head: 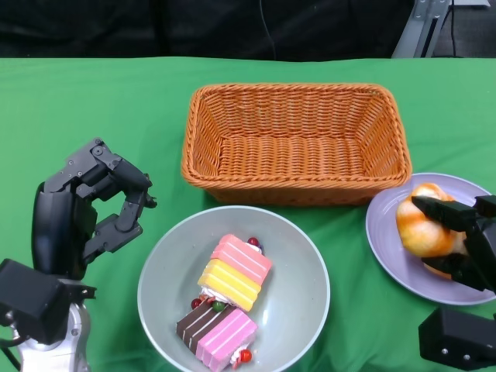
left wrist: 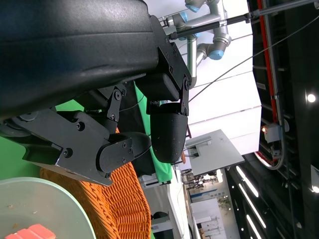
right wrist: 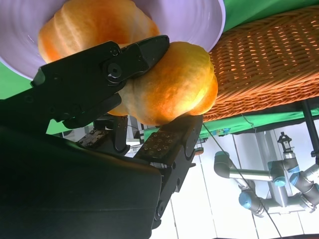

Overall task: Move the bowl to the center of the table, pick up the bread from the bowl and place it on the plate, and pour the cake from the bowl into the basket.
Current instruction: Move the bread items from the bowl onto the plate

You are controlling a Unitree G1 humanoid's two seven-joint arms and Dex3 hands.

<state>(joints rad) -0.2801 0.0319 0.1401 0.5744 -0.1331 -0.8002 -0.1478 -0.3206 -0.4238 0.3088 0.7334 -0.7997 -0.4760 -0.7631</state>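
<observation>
Currently the bread, a glossy orange-and-cream rounded roll, sits at the right edge of the frame on the smooth lilac plate, gripped between the fingers of the right hand. Lower centre, the matte grey-green bowl holds striped pink, yellow and brown cake. Above it lies the rectangular woven orange basket. At lower left, the left hand is empty, fingers closed.

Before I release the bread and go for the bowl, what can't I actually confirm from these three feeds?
- Whether the bread rests on the plate: the right hand covers its underside in the head view; the right wrist view shows no contact.
- The bowl: its near rim is cut off by the head view's lower edge.
- Left hand to bowl clearance: the left wrist view shows only a sliver of bowl.
</observation>
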